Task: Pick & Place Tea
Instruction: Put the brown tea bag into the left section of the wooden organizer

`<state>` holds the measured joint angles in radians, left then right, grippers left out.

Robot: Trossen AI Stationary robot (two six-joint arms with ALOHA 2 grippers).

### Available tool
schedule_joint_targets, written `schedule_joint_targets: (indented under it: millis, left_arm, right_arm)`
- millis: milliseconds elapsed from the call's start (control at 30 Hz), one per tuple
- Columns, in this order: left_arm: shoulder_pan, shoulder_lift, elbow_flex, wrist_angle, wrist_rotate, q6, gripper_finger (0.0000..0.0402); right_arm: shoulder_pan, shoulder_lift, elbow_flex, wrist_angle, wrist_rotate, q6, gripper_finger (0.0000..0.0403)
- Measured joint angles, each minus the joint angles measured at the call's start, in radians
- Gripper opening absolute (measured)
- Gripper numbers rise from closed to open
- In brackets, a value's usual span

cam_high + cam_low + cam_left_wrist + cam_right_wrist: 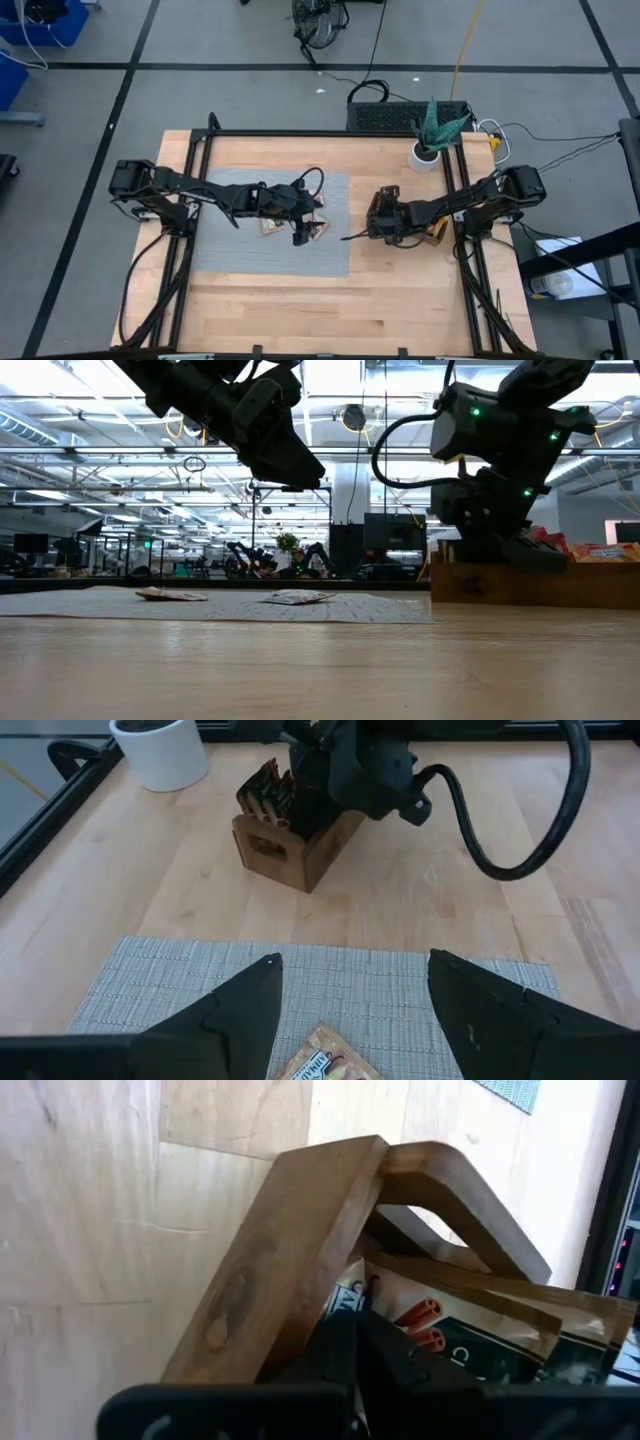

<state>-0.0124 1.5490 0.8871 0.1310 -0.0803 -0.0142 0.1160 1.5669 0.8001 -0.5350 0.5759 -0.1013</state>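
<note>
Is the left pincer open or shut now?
Open. In the left wrist view the left pincer has its two dark fingers wide apart above the grey mat, holding nothing; one tea sachet lies below.

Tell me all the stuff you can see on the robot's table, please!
Small flat tea sachets: three seen, pale and orange, on the mat.
Grey woven mat: one, table's left half.
Brown wooden tray: one, holding more sachets, table's right side.
White pot with green plant: one, back right corner.
Light wooden table: one.
Left gripper: black, open, above the mat's sachets.
Right gripper: black, shut, tip down in the tray.
</note>
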Motion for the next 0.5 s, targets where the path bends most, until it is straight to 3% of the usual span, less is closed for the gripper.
schedule_joint_targets:
  millis: [333,500]
  left_arm:
    - [0.0,0.0,0.0,0.0,0.0,-0.007,0.0251]
    - [0.0,0.0,0.0,0.0,0.0,-0.011,0.025]
  right_arm:
    - [0.05,0.0,0.0,0.03,0.064,-0.019,0.0]
    - [0.049,-0.005,0.005,0.099,-0.128,-0.086,0.0]
